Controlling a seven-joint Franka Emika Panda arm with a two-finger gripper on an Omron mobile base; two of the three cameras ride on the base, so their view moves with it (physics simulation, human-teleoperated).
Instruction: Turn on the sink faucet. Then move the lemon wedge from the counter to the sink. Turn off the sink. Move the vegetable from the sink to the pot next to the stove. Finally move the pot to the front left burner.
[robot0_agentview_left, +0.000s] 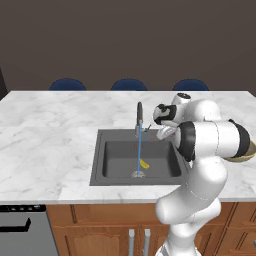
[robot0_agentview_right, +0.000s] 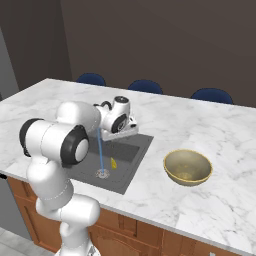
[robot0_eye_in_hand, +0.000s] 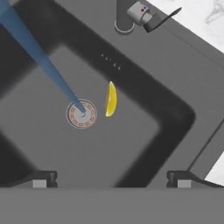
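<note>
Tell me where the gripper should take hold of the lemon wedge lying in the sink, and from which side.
Probably from straight above, across the wedge's thick middle. The lemon wedge lies flat on the sink floor beside the drain, a narrow curved sliver with thin tips, so the fingers should straddle its short width. The open gripper already looks down on it, clear of the water stream.

This was a kitchen, rendered: a white marble counter (robot0_agentview_left: 50, 135) over brown wooden cabinets (robot0_agentview_left: 100, 227) carried a recessed dark sink (robot0_agentview_left: 120, 155) with a running faucet (robot0_agentview_left: 139, 117). Blue chairs (robot0_agentview_left: 128, 85) lined its far edge at twelve o'clock, and a tan bowl (robot0_agentview_right: 188, 167) sat at three o'clock of the sink.
</note>
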